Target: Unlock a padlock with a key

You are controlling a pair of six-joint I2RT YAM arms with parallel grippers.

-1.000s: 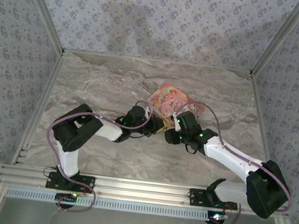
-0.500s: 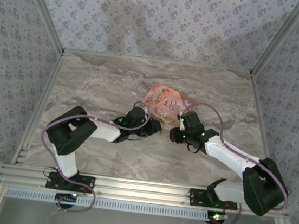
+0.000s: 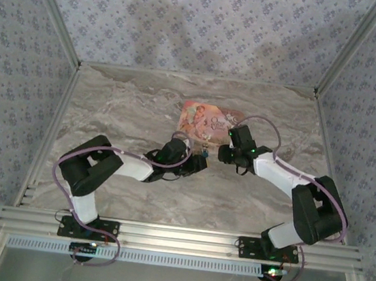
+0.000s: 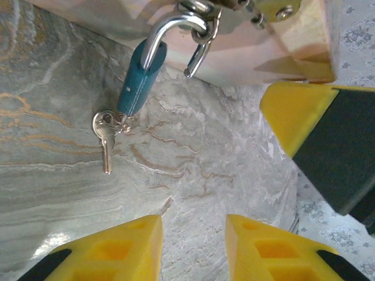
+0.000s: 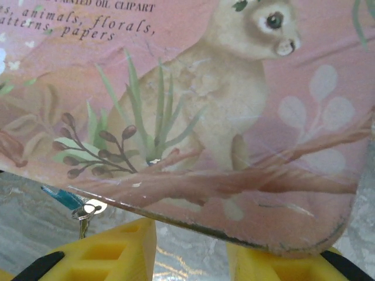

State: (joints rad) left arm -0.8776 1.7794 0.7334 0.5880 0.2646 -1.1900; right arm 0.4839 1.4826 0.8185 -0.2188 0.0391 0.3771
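Left wrist view: you are looking at the padlock (image 4: 140, 82), its blue body resting on the tabletop (image 4: 222, 175) and its silvery loop (image 4: 176, 26) hooked onto the pink box (image 4: 234, 52).
Key: the key (image 4: 106, 143) is lying flat on the marble, hanging off a ring (image 4: 108, 121) at the padlock's bottom end. You cannot tell whether another key is sitting in the keyhole.
Left pincer: the left pincer (image 4: 193, 246) is hovering near the key with its fingers spread, pinching nothing.
Right pincer: the right pincer (image 5: 190, 249) is sitting at the box's near edge with its fingers apart and nothing between them. It is probably steadying the box.
Loop end: one end seems to be hanging free of the body, so the lock may be open already. Not sure.
Step, my guess: you are lining up on the ring end.
Doing it well: be coming in low and straight, and be closing on the key's head, not the ring. Be keeping the box pinned, and be avoiding any sideways drag on the padlock.
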